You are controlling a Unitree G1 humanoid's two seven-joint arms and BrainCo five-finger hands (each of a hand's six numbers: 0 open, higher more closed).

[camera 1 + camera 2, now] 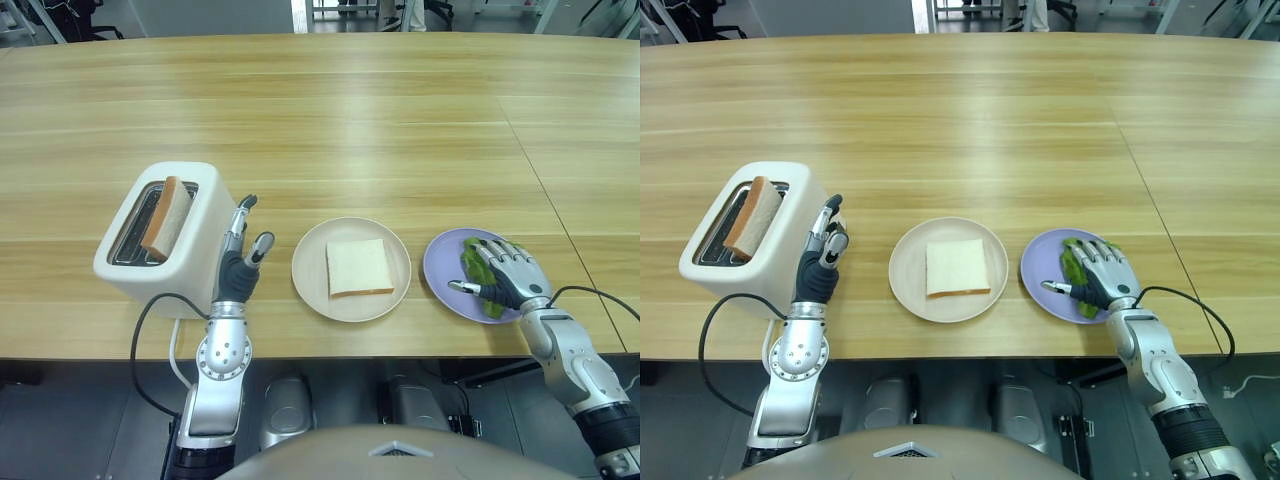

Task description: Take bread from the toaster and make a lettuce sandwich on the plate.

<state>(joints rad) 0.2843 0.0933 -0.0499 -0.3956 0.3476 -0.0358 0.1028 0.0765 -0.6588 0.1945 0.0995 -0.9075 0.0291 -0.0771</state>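
A white toaster stands at the left with one slice of bread sticking up from a slot. My left hand is upright just right of the toaster, fingers straight, holding nothing. A beige plate in the middle carries one flat slice of bread. At the right a purple plate holds green lettuce. My right hand lies over the lettuce with fingers spread open; the lettuce still rests on the plate.
A black cable loops off the table's front edge beside my left arm. The wide wooden table stretches back behind the plates. Another cable runs by my right wrist.
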